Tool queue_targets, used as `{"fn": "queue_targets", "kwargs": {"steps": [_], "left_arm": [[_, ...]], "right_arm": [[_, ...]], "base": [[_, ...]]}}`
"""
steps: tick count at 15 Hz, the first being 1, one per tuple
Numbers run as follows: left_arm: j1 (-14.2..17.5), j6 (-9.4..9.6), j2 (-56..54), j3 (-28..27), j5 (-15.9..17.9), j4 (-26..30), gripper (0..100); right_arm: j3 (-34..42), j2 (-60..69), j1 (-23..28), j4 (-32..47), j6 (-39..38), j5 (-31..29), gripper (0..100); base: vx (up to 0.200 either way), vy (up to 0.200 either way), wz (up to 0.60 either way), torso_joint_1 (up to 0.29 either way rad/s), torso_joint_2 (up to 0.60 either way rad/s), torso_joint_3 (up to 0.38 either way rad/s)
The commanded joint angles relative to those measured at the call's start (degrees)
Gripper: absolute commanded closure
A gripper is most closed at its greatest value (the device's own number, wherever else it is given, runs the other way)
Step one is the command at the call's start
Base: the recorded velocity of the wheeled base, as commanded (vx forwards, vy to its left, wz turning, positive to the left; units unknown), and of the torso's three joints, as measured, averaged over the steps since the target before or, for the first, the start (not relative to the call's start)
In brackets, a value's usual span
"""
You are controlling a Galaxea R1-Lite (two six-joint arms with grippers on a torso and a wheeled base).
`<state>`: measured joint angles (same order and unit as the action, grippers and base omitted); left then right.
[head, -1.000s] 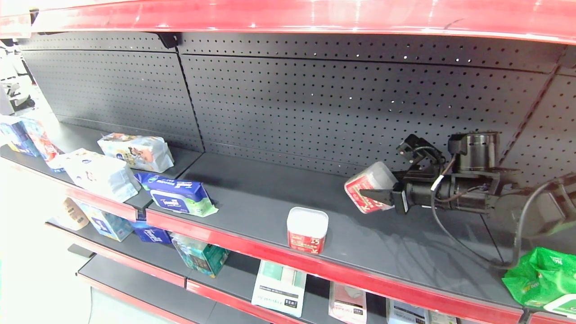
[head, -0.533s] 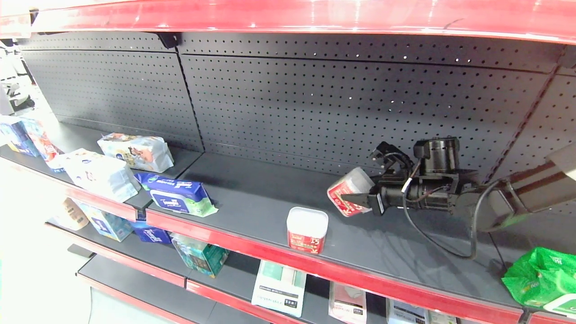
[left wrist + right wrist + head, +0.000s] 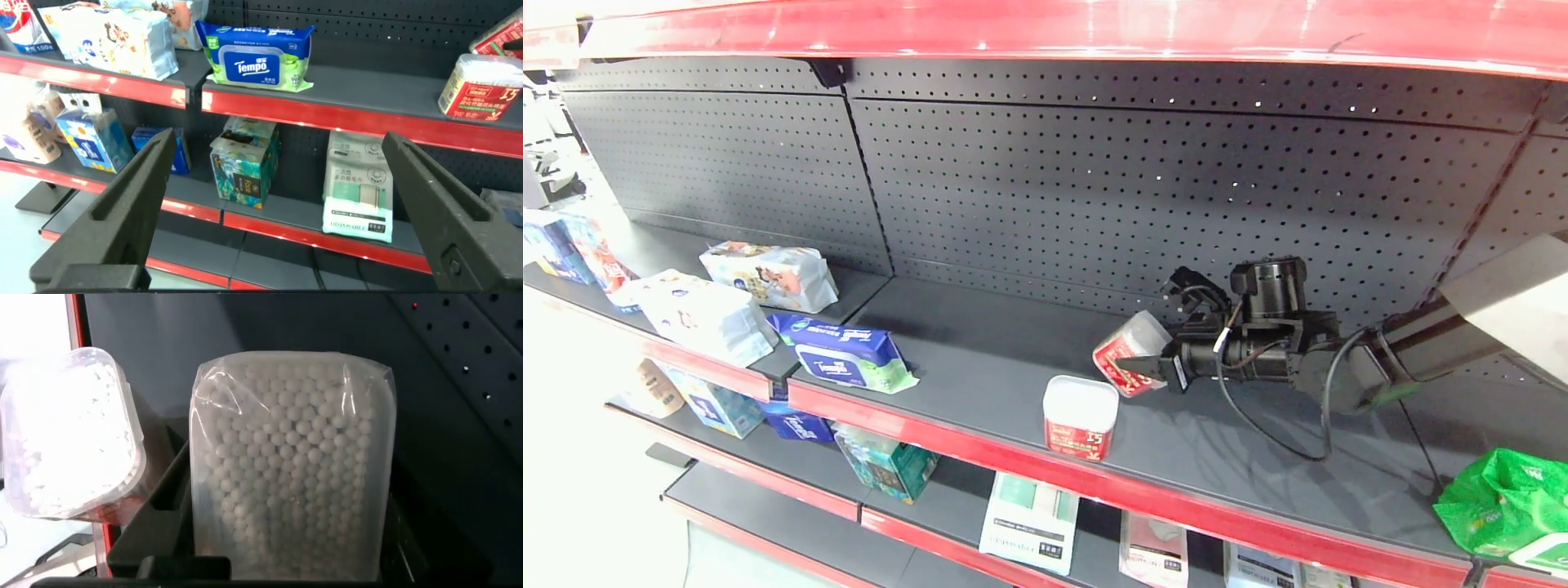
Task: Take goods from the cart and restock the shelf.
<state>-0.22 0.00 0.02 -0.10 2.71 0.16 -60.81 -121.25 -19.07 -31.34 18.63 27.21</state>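
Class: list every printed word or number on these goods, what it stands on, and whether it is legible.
Bold brand word, legible: blue wipes pack.
Large two-digit number, legible: red label of the standing tub.
Red label, tilted and partly covered, unreadable: held tub in the right gripper.
Small print, too small to read: white box on the lower shelf.

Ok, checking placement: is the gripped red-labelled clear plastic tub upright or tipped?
Tipped: the red-labelled clear plastic tub leans sideways in the right gripper.
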Motion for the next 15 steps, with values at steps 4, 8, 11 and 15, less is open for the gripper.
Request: {"fn": "queue_targets", "kwargs": {"steps": [4, 8, 11, 15], "left_arm": [[0.0, 0.0, 0.0, 0.0, 0.0, 0.0, 0], [0.0, 0.0, 0.0, 0.0, 0.0, 0.0, 0], [0.0, 0.0, 0.0, 0.0, 0.0, 0.0, 0], [0.0, 0.0, 0.0, 0.0, 0.0, 0.0, 0]], "right_arm": [[-0.5, -0.8, -0.7, 0.0, 0.0, 0.0, 100], [-0.5, -1.1, -1.1, 0.0, 0.1, 0.0, 0], [-0.6, -1.2, -1.1, -0.1, 0.1, 0.0, 0], [-0.5, -0.3, -0.8, -0.2, 0.0, 0.0, 0]], "base": [[0.0, 0.0, 0.0, 0.0, 0.0, 0.0], [0.0, 0.0, 0.0, 0.0, 0.0, 0.0], [0.0, 0.0, 0.0, 0.0, 0.0, 0.0], [0.0, 0.0, 0.0, 0.0, 0.0, 0.0]]}}
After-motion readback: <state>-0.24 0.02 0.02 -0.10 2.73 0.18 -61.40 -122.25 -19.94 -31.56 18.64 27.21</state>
